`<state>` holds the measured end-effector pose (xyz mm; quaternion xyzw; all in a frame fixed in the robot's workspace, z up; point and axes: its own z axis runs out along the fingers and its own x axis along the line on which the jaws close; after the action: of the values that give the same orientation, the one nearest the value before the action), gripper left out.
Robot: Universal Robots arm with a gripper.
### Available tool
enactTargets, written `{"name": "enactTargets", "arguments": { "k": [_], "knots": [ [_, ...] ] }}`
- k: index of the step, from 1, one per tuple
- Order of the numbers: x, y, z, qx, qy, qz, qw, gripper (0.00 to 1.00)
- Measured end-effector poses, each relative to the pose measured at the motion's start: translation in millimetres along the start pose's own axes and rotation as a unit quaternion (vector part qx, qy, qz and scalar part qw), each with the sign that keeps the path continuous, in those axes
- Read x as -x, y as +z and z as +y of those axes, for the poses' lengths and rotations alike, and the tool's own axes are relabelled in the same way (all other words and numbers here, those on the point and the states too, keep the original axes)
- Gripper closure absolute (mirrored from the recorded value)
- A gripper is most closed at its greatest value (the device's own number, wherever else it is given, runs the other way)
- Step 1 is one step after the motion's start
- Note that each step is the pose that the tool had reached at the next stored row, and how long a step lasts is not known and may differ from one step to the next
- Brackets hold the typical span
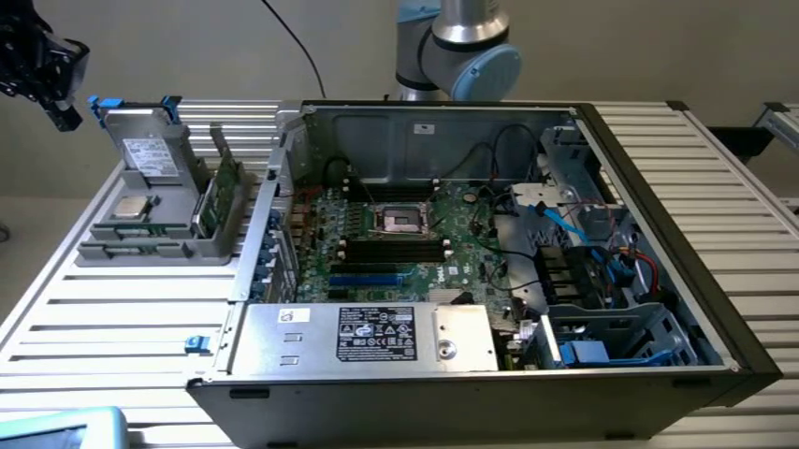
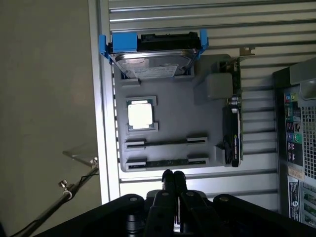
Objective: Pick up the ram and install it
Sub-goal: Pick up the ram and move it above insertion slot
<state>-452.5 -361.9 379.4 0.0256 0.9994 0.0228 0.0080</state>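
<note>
My gripper (image 2: 173, 175) is closed, its two fingertips pressed together with nothing between them. In the exterior view it (image 1: 60, 110) hangs in the air at the exterior view's left, above the corner of the worktop (image 1: 112, 309) and clear of everything below.

Beneath me sits a grey holder (image 2: 197, 118) on the slatted worktop. At one end of it the boxy drive (image 2: 153, 61) stands in blue brackets, its white label facing me. Next to the drive lies the square silver processor (image 2: 140, 115) in its own recess. Past the processor run two long narrow slots. The ram (image 2: 165, 162) lies on edge in the slot farthest from the drive, a thin greenish strip between the slot's end blocks; the slot beside it shows as a dark line, and I cannot tell what is in it. A green card (image 2: 236, 123) stands on edge along the side of the holder that faces the computer case.

The computer case (image 1: 425, 140) lies open on the worktop, just beside the holder on the exterior view's right. Its motherboard (image 1: 374, 234) faces up, and a silver power supply (image 1: 362, 337) fills the near side. My arm (image 1: 456, 47) rises behind the case. The ram is in the holder, well apart from my gripper.
</note>
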Motion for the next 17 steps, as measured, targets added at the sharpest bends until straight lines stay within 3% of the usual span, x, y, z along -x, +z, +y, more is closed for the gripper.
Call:
{"name": "enactTargets", "arguments": {
  "k": [4, 8, 13, 17],
  "knots": [
    [0.1, 0.0, 0.0, 0.0006, -0.036, 0.0016, 0.9993, 0.89],
    [0.1, 0.0, 0.0, 0.0011, -0.073, 0.0033, 0.9974, 0.89],
    [0.1, 0.0, 0.0, 0.0018, -0.118, 0.0054, 0.9929, 0.89],
    [0.1, 0.0, 0.0, 0.0023, -0.154, 0.007, 0.988, 0.89]
  ]
}}
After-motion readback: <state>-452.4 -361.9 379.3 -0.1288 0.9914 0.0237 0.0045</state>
